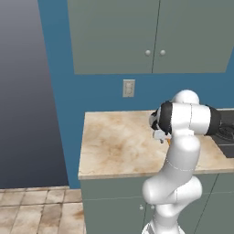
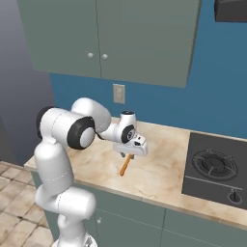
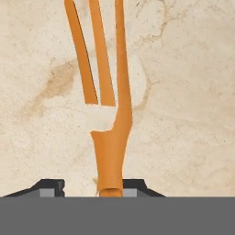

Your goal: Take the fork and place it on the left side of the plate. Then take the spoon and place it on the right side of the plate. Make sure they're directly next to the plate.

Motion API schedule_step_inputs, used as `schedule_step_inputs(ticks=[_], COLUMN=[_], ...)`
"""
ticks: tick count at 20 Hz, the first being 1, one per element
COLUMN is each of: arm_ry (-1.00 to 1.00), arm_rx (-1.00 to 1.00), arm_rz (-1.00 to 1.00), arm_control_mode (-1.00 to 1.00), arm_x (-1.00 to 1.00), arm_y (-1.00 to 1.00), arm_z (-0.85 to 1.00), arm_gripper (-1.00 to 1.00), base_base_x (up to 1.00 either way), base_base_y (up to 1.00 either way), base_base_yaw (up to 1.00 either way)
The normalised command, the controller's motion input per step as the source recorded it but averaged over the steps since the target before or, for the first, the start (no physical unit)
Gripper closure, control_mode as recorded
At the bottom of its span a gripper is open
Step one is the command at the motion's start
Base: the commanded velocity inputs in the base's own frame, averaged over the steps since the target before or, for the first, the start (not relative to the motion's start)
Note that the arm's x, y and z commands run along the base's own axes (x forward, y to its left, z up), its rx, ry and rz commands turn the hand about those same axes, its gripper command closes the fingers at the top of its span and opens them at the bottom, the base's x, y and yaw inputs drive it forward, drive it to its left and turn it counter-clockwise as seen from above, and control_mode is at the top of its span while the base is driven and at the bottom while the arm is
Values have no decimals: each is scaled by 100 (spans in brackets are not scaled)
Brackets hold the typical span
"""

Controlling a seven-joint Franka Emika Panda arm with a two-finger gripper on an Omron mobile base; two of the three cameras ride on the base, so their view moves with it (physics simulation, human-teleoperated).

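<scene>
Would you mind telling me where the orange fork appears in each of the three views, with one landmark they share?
Left base view: fork, an orange sliver beside the gripper.
Right base view: centre, slanting down from the gripper.
Hand view: fork, running up the middle from the bottom.
Shared landmark: the beige marble counter.

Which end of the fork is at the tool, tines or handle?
The handle end of the slim bright-orange fork, between the tool tips; the tines point away.

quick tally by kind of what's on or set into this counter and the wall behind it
fork: 1
stove burner: 1
stove knob: 1
wall outlet: 1
total: 4
</scene>
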Motion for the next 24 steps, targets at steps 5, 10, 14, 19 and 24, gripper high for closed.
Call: schedule_step_inputs(ticks=[5,10,14,19,24], arm_ry=[-8,-19,-25,-22,-13], arm_rx=[0,0,2,2,0], arm_rz=[-17,-20,-13,-7,-1], arm_control_mode=[-100,-100,-100,-100,-100], arm_x=[-44,-65,-71,-75,-61], arm_y=[0,0,0,0,8], arm_z=[-3,24,86,100,100], arm_gripper=[100,100,100,100,100], base_base_x=[0,0,0,0,0], base_base_y=[0,0,0,0,0], base_base_yaw=[0,0,0,0,0])
